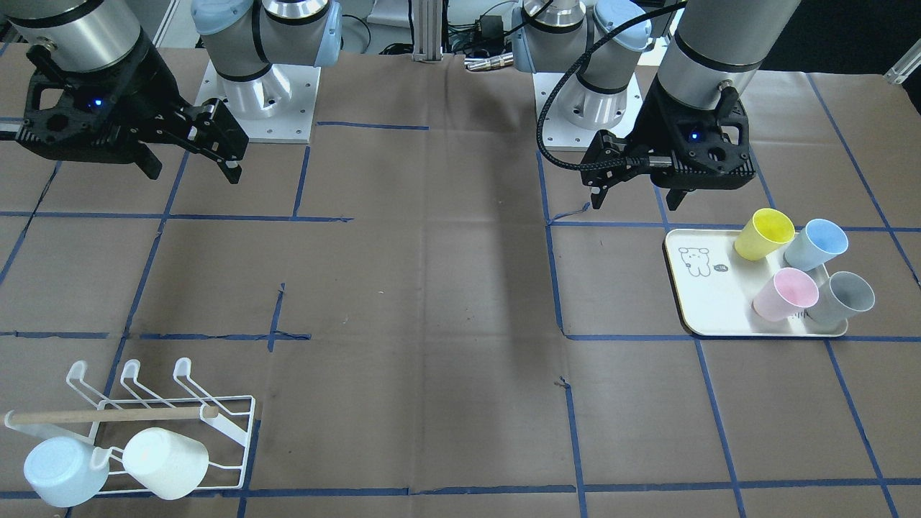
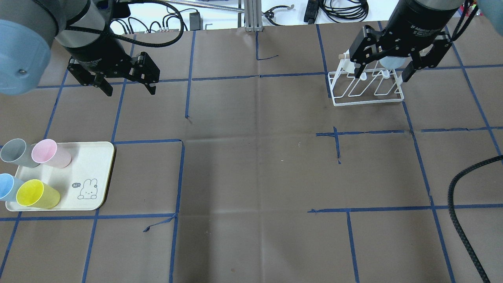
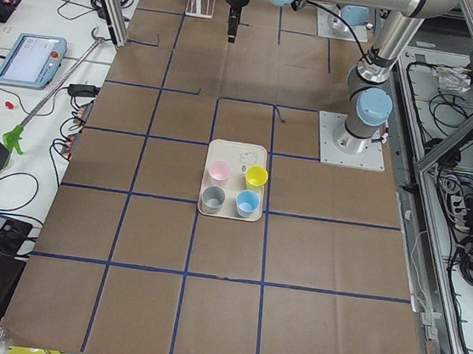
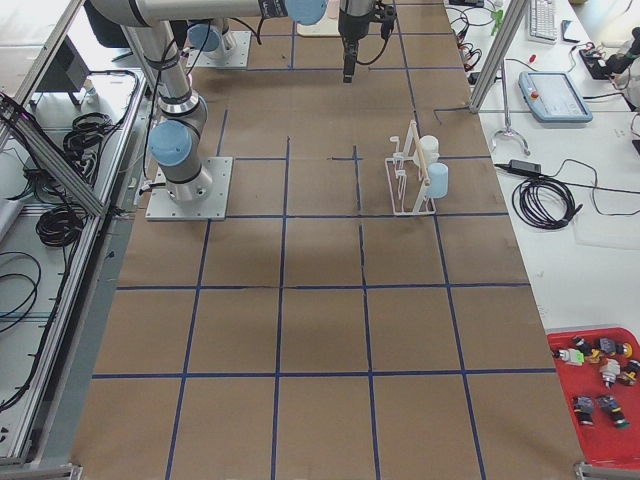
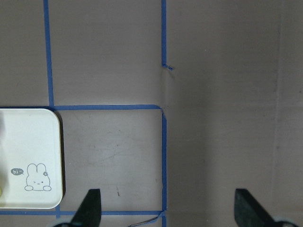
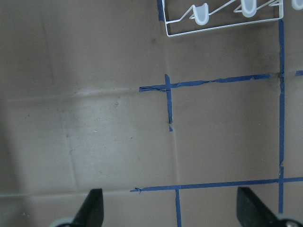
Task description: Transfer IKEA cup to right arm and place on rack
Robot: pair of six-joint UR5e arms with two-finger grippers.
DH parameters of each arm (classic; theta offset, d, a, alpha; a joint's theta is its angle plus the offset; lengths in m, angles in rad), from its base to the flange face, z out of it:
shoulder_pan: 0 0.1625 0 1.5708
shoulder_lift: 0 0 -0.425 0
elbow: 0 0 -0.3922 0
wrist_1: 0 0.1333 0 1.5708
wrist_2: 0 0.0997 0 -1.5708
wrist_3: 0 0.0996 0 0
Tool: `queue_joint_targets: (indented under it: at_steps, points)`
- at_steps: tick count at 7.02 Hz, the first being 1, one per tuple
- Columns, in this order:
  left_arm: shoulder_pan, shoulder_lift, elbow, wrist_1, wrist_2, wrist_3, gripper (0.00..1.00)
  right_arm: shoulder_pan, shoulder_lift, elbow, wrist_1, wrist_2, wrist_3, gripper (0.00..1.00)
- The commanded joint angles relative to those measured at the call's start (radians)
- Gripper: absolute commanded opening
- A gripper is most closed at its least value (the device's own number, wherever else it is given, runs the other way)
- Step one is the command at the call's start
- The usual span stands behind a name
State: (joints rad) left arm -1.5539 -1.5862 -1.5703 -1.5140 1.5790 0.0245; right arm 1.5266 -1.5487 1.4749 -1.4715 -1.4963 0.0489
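- IKEA cups: four pastel plastic tumblers (image 1: pixel 786 293) stand on a cream bunny-print tray (image 1: pixel 709 302), apart from the black left gripper (image 2: pixel 129 91).
- White wire rack (image 1: pixel 173 403) holds two more.
- Black right gripper (image 2: pixel 383 75) hangs apart from it; both grippers' fingers are spread and empty.

Bright, even light from above falls on the brown table (image 1: pixel 432 432). A soft, broad shadow band runs across its middle, from near to far. Paper creases catch a pale sheen in the right wrist view. Focus is sharp throughout.
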Motion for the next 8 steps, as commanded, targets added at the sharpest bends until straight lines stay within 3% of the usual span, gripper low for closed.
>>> queue_joint_targets:
  at_steps: [1, 6, 8]
  points:
    - [0.000, 0.000, -0.002, 0.000, -0.002, 0.000, 1.00, 0.012, -0.010, 0.004, 0.005, 0.008, 0.000, 1.00]
    - [0.000, 0.005, -0.007, 0.002, -0.002, 0.002, 1.00, 0.101, -0.010, 0.014, 0.011, -0.010, -0.009, 1.00]
    - [0.000, 0.008, -0.010, 0.002, -0.004, 0.008, 1.00, 0.122, -0.033, 0.091, 0.001, -0.079, 0.000, 1.00]
